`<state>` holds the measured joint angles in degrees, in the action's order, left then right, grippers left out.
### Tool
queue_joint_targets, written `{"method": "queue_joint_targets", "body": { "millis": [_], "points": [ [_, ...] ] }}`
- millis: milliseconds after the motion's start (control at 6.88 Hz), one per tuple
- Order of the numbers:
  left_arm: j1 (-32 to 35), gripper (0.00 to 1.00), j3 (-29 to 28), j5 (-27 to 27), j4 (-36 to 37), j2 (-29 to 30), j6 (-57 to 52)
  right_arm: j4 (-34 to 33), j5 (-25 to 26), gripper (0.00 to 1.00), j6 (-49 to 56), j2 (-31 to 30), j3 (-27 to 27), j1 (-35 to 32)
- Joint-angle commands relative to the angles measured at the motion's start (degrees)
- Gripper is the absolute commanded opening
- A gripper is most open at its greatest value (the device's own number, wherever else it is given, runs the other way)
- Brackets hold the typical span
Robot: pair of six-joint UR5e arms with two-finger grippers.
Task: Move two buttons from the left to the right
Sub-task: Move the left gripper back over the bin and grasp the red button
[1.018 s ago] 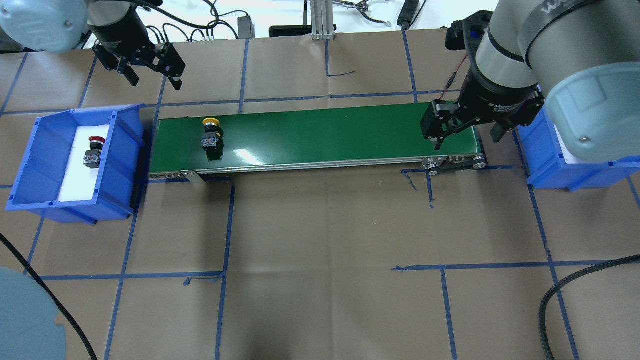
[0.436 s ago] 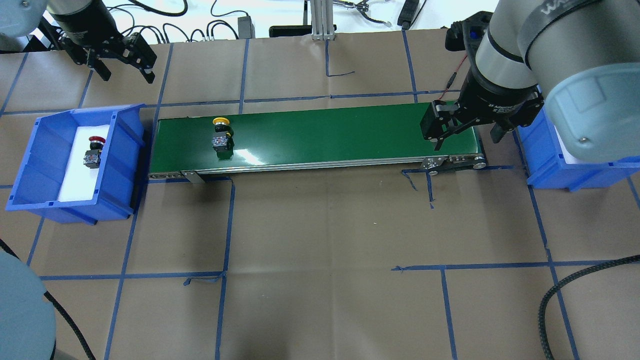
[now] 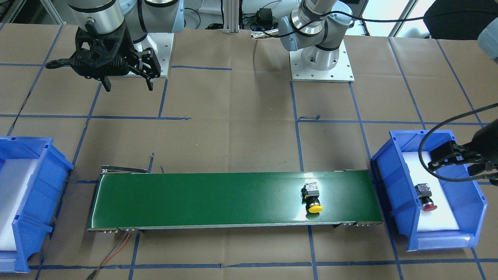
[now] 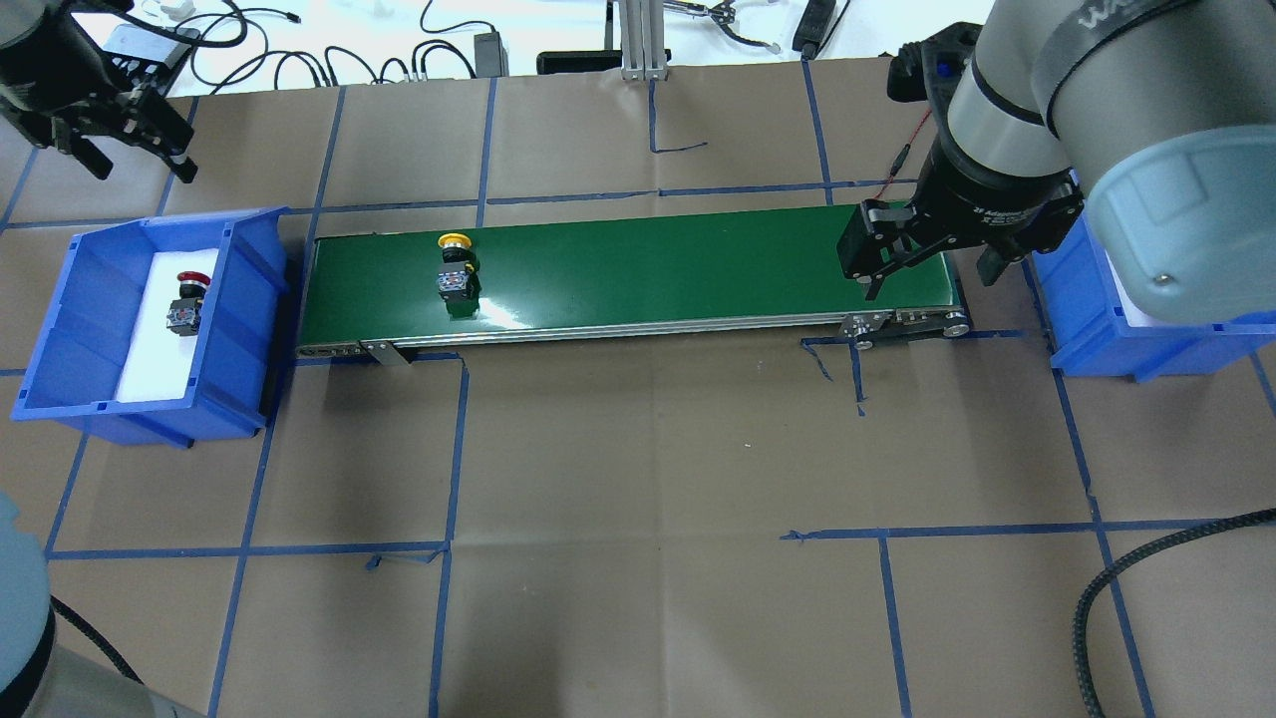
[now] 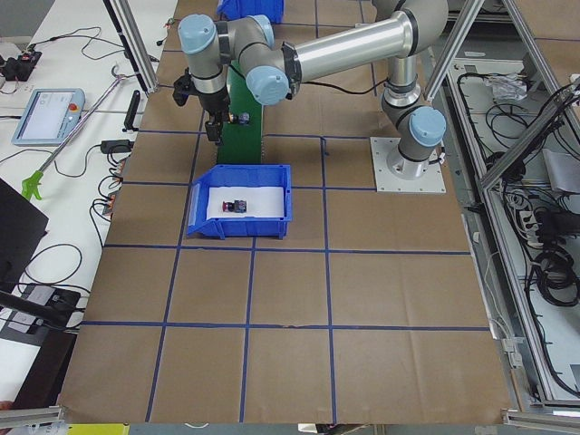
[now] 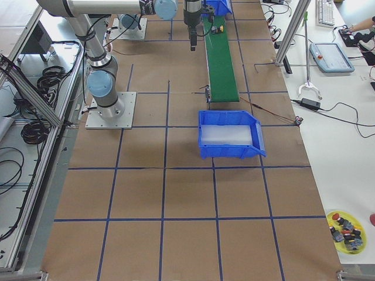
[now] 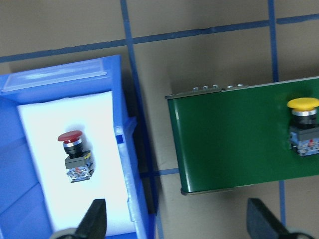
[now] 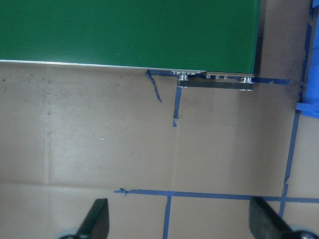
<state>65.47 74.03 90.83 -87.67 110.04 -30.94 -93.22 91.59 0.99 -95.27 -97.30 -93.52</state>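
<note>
The yellow-capped button (image 4: 455,265) lies on its side on the green conveyor belt (image 4: 648,267) near its left end; it also shows in the front view (image 3: 312,197) and the left wrist view (image 7: 303,127). The red button (image 4: 186,301) lies on the white pad in the left blue bin (image 4: 254,299), and shows in the left wrist view (image 7: 75,155) too. My left gripper (image 4: 140,160) is open and empty, high up near the bin's belt-side edge. My right gripper (image 4: 929,282) is open and empty over the table, on the near side of the belt's right end.
The right blue bin (image 4: 1082,329) stands just past the belt's right end, partly under my right arm; it shows with only a white pad in the right exterior view (image 6: 228,136). Cables and a metal post line the table's far edge.
My left gripper has moved left, away from the belt's left end to near the left bin's belt-side edge. The yellow button has travelled a little to the right on the belt. The right arm has not moved.
</note>
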Motion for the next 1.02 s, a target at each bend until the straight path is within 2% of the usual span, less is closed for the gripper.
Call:
{"method": "queue_joint_targets", "body": {
  "millis": [0, 145, 436, 582, 873],
  "points": [
    [-6.82, 0.99, 2.07, -0.56, 2.13, 0.35, -5.43, 0.06, -0.01, 1.00, 0.06, 0.00, 0.00, 0.00],
    [-7.02, 0.98, 3.13, -0.56, 3.89, 0.70, -5.70, -0.03, -0.01, 1.00, 0.06, 0.00, 0.09, 0.00],
    [-6.24, 0.99, 8.73, -0.56, 12.74, 1.23, -4.83, -0.03, -0.01, 1.00, 0.06, 0.00, 0.09, 0.00],
    [-6.23, 0.99, 11.81, -0.56, 15.31, 0.45, -4.74, -0.03, -0.01, 1.00, 0.06, 0.00, 0.09, 0.00],
    [-6.32, 0.99, 14.37, -0.74, 19.18, 2.36, -4.74, -0.03, -0.01, 1.00, 0.06, 0.00, 0.09, 0.00]
  ]
}}
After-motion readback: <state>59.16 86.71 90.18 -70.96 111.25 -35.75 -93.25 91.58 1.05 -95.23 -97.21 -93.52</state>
